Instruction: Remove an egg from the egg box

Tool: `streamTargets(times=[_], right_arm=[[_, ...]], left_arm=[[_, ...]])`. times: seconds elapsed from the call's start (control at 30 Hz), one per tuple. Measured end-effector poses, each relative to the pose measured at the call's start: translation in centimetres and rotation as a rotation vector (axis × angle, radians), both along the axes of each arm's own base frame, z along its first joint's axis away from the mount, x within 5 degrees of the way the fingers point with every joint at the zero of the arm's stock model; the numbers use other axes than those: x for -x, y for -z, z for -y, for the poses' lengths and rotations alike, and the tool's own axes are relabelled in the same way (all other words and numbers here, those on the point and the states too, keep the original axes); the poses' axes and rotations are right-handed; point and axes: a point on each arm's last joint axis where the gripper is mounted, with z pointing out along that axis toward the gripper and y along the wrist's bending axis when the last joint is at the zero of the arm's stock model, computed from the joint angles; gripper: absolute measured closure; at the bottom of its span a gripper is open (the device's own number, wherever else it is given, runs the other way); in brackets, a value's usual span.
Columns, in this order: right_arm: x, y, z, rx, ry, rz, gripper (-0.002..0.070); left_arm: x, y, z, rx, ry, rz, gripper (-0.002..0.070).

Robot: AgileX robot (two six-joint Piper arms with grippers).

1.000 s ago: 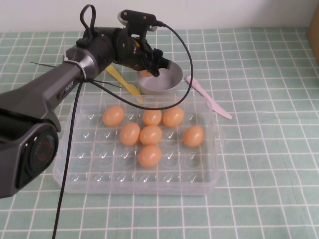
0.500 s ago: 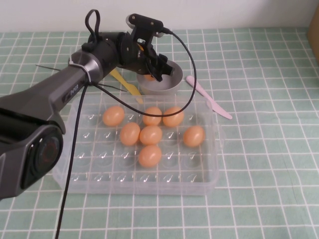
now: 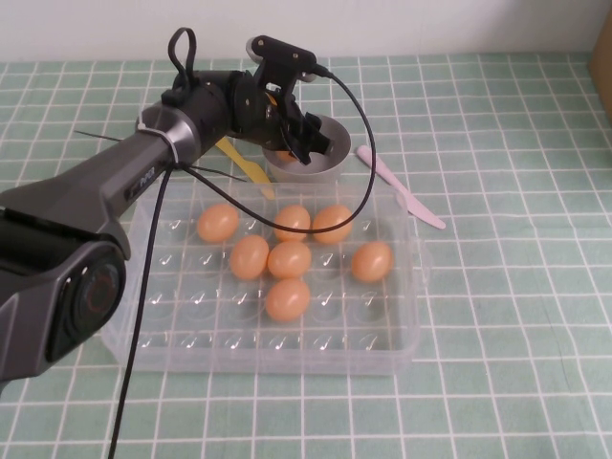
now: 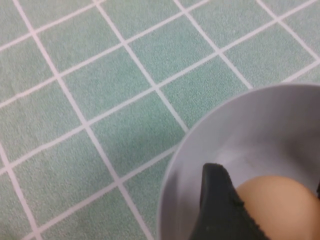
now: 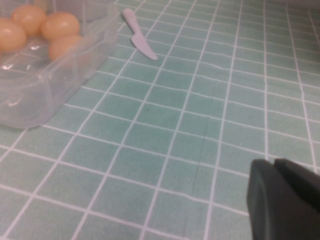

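Seven eggs [image 3: 290, 259] are left in the egg box [image 3: 402, 349]. One egg [image 4: 280, 207] is clamped between the left gripper's [image 3: 295, 143] fingers [image 4: 220, 210] inside the grey bowl [image 3: 330, 163] beyond it. Near the box, the right gripper's [image 5: 285, 197] fingers are seen pressed together above the tiled table [image 5: 200, 125].

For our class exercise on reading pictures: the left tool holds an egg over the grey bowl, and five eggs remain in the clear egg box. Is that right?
Not quite. The high view shows seven eggs in the egg box, not five. The rest holds: the left tool grips an egg over the grey bowl.
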Motion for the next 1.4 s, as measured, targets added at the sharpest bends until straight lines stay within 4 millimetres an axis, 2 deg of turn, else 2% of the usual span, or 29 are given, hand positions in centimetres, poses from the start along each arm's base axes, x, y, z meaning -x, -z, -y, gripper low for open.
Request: streamTargets(times=[0.23, 0.47, 0.7, 0.8, 0.9, 0.93, 0.97, 1.07, 1.13, 1.17, 1.2, 1.3, 1.4], right_arm=[[0.0, 0.0, 0.0, 0.000, 0.000, 0.000, 0.0694], [0.0, 0.0, 0.0, 0.000, 0.000, 0.000, 0.0694], [0.0, 0.0, 0.0, 0.000, 0.000, 0.000, 0.0694], [0.0, 0.0, 0.0, 0.000, 0.000, 0.000, 0.0694], [0.0, 0.0, 0.0, 0.000, 0.000, 0.000, 0.0694], [0.0, 0.0, 0.0, 0.000, 0.000, 0.000, 0.0694], [0.0, 0.0, 0.0, 0.000, 0.000, 0.000, 0.0694], [0.0, 0.0, 0.0, 0.000, 0.000, 0.000, 0.0694], [0.0, 0.0, 0.0, 0.000, 0.000, 0.000, 0.0694], [0.0, 0.0, 0.0, 0.000, 0.000, 0.000, 0.0694], [0.0, 0.0, 0.0, 0.000, 0.000, 0.000, 0.0694], [0.0, 0.0, 0.0, 0.000, 0.000, 0.000, 0.0694], [0.0, 0.0, 0.0, 0.000, 0.000, 0.000, 0.0694]], left_arm=[[0.2, 0.1, 0.3, -0.044, 0.048, 0.011, 0.0337], [0.4, 0.1, 0.7, -0.055, 0.066, 0.013, 0.0260], [0.6, -0.4, 0.7, -0.055, 0.069, 0.015, 0.0244], [1.2, -2.7, 0.5, -0.050, 0.075, 0.024, 0.0245], [2.5, -6.8, 0.0, -0.044, 0.086, 0.035, 0.0295], [2.9, -7.6, -0.2, -0.046, 0.091, 0.029, 0.0327], [3.6, -9.4, -0.5, -0.044, 0.096, 0.034, 0.0379], [5.7, -13.3, -1.4, -0.043, 0.109, 0.035, 0.0559], [7.5, -15.5, -2.2, -0.038, 0.112, 0.045, 0.0627], [8.0, -15.8, -2.5, -0.040, 0.112, 0.040, 0.0642], [9.3, -17.0, -3.0, -0.030, 0.110, 0.058, 0.0654], [12.9, -18.7, -4.8, -0.011, 0.096, 0.101, 0.0671], [16.3, -19.0, -6.4, 0.008, 0.083, 0.121, 0.0675]])
